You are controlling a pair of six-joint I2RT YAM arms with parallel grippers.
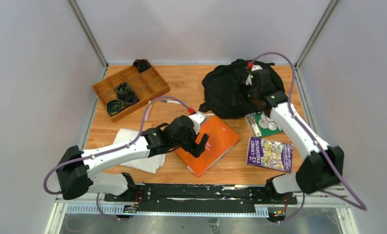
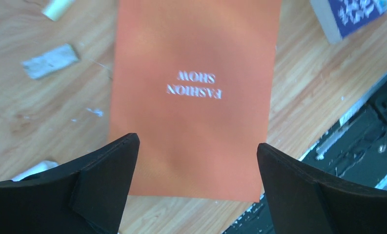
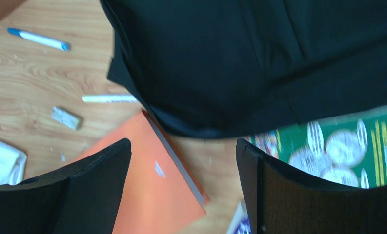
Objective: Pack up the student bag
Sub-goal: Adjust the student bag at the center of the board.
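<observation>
The student bag (image 1: pixel 225 90), a black fabric backpack, lies at the back right of the table; it fills the top of the right wrist view (image 3: pixel 254 58). My right gripper (image 1: pixel 245 90) hovers over the bag's near side, open and empty (image 3: pixel 184 146). An orange book (image 1: pixel 220 139) titled "Fashion Show" lies flat at the table's middle. My left gripper (image 1: pixel 196 144) hangs over its near end, open and empty, jaws wide (image 2: pixel 196 146) above the book (image 2: pixel 196 73).
A green book (image 1: pixel 264 124) and a purple book (image 1: pixel 269 153) lie right of the orange one. A folded white cloth (image 1: pixel 125 136) lies under my left arm. A wooden compartment tray (image 1: pixel 147 87) stands back left. Pens (image 3: pixel 37 39) and an eraser (image 3: pixel 67 118) lie loose.
</observation>
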